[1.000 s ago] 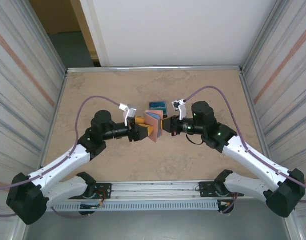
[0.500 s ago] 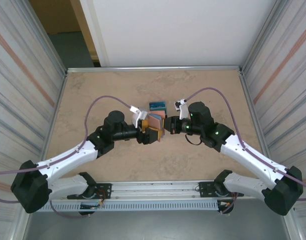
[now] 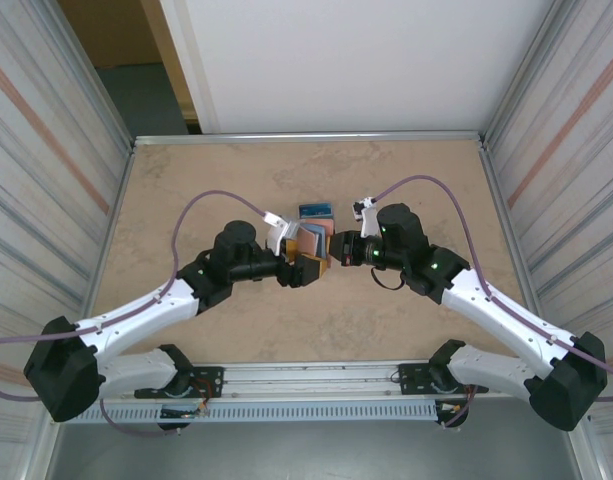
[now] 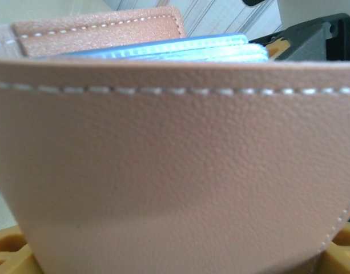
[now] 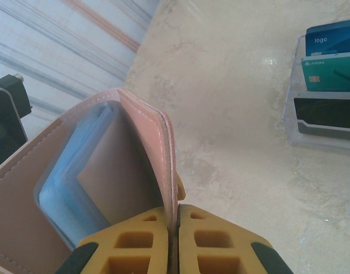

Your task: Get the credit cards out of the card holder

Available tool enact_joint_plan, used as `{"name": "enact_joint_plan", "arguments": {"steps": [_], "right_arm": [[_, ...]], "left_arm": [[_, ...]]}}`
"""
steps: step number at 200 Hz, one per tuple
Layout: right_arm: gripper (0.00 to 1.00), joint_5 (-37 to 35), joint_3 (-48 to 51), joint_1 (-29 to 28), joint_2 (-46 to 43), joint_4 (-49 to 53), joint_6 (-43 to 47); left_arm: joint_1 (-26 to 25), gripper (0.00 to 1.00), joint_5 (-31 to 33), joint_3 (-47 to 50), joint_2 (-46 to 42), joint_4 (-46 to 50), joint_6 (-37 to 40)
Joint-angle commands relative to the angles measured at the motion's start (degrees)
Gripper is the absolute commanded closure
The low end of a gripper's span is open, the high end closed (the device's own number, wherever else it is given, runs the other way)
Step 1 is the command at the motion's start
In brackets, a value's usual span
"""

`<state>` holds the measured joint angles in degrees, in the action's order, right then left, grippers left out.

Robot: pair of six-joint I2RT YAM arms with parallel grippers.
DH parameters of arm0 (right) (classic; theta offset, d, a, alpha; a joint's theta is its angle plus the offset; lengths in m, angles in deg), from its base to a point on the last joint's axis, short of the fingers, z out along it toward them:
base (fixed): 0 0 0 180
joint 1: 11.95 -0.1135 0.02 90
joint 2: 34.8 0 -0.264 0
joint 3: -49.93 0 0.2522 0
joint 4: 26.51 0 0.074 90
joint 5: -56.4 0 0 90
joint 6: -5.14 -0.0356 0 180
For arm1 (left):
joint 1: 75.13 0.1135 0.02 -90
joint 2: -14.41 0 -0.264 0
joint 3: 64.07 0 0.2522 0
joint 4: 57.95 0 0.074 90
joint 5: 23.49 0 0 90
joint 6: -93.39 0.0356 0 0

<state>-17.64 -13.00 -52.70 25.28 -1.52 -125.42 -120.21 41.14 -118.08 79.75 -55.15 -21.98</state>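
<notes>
The right gripper (image 5: 173, 222) pinched the salmon-pink leather card holder (image 5: 145, 134) mid-frame, the left gripper (image 3: 304, 264) gaped astride it; a slipped pinch would drop its blue plastic card sleeves (image 4: 180, 48).

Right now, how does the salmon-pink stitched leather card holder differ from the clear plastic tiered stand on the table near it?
The pink card holder is held up, one flap pinched by the shut right gripper; the clear stand rests on the beige table. The card holder is opaque and shows only blue card sleeves; the stand is see-through and shows its blue card and teal card face-on. Both hold cards.
</notes>
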Motion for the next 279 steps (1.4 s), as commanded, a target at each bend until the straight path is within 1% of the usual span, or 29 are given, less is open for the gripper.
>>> {"name": "enact_joint_plan", "arguments": {"steps": [1, 33, 69, 74, 91, 112, 142, 189, 223, 250, 279], "right_arm": [[1.0, -2.5, 0.1, 0.9, -1.3, -2.0, -1.3], [1.0, -3.8, 0.2, 1.1, -2.4, -0.7, -1.4], [1.0, -4.2, 0.7, 1.3, -3.0, -0.4, -1.5], [1.0, -4.2, 0.7, 1.3, -4.6, -0.3, -1.5], [1.0, -4.2, 0.7, 1.2, -5.0, -0.1, -1.5], [1.0, -4.8, 0.7, 1.3, -5.4, 0.7, -1.5], [1.0, -5.2, 0.8, 1.2, -5.8, 1.5, -1.3], [1.0, -5.1, 0.3, 1.2, -5.9, 2.4, -0.9], [1.0, -5.2, 0.5, 1.3, -6.0, 2.5, -0.8], [1.0, -4.9, 0.6, 1.2, -5.9, 2.4, -0.8], [1.0, -4.9, 0.5, 1.2, -6.1, 2.5, -0.7]], "left_arm": [[-0.7, 0.18, 1.2, -1.3, -1.1, 1.7, 0.3], [-0.7, 0.19, 2.5, -1.0, -1.7, 2.1, 0.0], [-0.7, 0.26, 2.9, -0.9, -1.7, 1.7, -0.3], [-0.7, 0.27, 2.8, -0.9, -1.6, 1.5, -0.3], [-0.7, 0.31, 2.8, -1.1, -1.1, 1.2, -0.5], [-0.7, 0.31, 2.9, -1.4, -1.0, 1.3, -0.2], [-0.7, 0.28, 3.8, -1.4, -1.5, 1.8, 0.1], [-0.7, 0.31, 4.4, -1.5, -1.4, 2.1, -0.2], [-0.7, 0.38, 4.5, -1.5, -1.4, 2.0, -0.2], [-0.7, 0.46, 5.8, -1.5, -1.6, 2.5, -0.2], [-0.7, 0.47, 7.7, -1.4, -1.9, 3.4, -0.1]]}}
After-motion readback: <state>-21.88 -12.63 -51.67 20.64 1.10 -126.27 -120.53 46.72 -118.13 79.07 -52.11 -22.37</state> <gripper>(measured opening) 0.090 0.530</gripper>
